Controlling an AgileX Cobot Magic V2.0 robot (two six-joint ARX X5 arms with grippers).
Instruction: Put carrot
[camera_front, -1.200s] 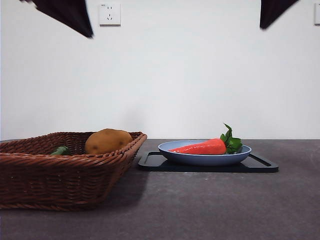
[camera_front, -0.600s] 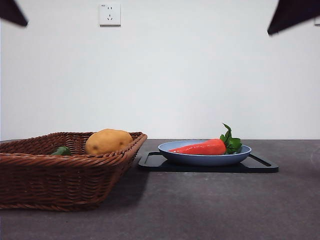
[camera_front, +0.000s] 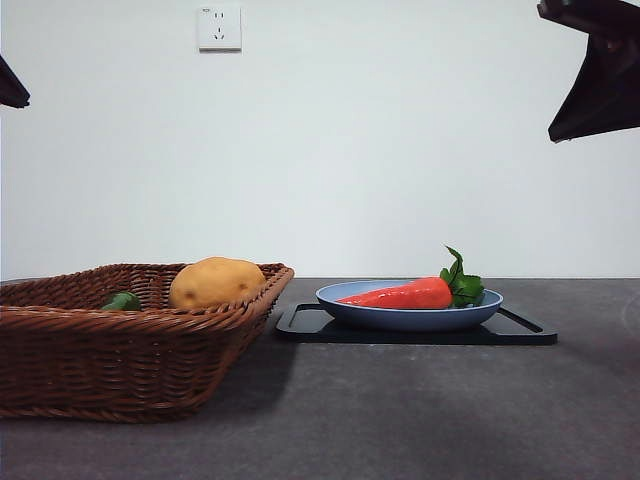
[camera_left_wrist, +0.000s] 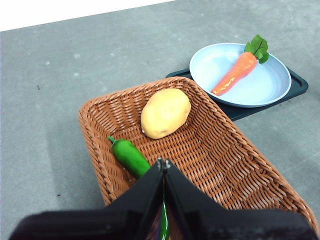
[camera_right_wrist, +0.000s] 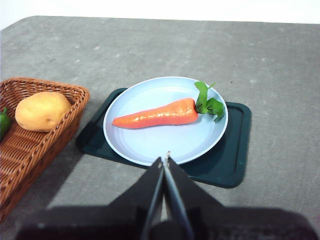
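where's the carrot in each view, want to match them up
Front view: carrot lies in the blue plate, right of the basket.
Left wrist view: carrot in the plate, beyond the basket.
Right wrist view: carrot across the plate's middle.
Shared landmark: the potato in the wicker basket.

Place: a lab-style test bench.
Wall: plain white, one socket (camera_front: 219, 28) high above the basket (camera_front: 120, 350).
Table (camera_front: 420, 410): bare grey, toy vegetables as props.
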